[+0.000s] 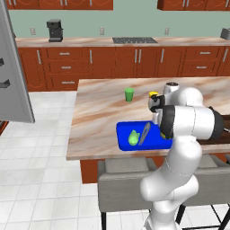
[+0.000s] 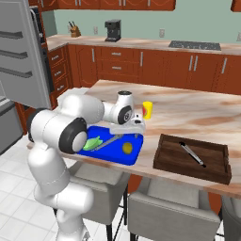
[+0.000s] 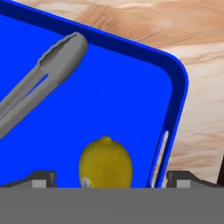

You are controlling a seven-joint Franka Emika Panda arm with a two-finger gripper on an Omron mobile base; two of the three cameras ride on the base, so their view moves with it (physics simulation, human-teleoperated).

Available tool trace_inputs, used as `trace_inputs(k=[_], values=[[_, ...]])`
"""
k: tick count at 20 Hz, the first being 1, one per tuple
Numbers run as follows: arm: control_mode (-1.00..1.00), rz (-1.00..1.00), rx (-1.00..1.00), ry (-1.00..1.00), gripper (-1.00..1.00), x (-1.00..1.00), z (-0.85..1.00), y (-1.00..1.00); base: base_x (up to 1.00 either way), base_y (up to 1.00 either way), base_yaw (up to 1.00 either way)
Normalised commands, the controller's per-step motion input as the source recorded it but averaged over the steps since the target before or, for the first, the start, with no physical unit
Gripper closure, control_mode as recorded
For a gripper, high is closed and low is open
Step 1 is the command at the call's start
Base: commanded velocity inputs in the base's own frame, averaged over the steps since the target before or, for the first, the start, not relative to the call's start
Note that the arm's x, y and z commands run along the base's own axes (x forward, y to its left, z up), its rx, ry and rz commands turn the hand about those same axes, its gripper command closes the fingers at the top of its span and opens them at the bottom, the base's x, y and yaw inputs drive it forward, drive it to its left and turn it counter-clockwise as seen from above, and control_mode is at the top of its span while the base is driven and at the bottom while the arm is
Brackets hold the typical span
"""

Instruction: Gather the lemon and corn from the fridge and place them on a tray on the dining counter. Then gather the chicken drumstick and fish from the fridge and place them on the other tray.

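Observation:
A yellow lemon (image 3: pixel 105 162) lies on the blue tray (image 3: pixel 131 100) near its right rim, right below my gripper (image 3: pixel 111 181). The gripper is open, its fingertips (image 3: pixel 41 178) wide on either side of the lemon and apart from it. In the right base view the gripper (image 2: pixel 132 133) hangs just above the blue tray (image 2: pixel 134 157) and the lemon (image 2: pixel 127 148). The corn (image 2: pixel 92 143), in a green husk, rests at the tray's other end. The corn (image 1: pixel 133 137) also shows on the blue tray (image 1: pixel 122 134) in the left base view.
Grey tongs (image 2: pixel 110 140) lie across the blue tray. A brown wooden tray (image 2: pixel 188 172) holding another pair of tongs (image 2: pixel 192 154) sits to the right. A yellow cup (image 2: pixel 148 110) and a green cup (image 1: pixel 129 95) stand behind. The fridge door (image 1: pixel 13 67) hangs open at left. Grey stools (image 1: pixel 123 179) line the counter's near edge.

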Motion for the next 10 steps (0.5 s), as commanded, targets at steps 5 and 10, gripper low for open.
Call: trace_inputs(k=[5,10], values=[[-1.00,0.01,-0.01,0.01,-1.00,0.00,-0.24,0.00,0.00,0.00,0.00],[-1.00,0.00,0.00,0.00,-1.00,-0.18,0.08,-0.01,0.00,0.00,0.00]])
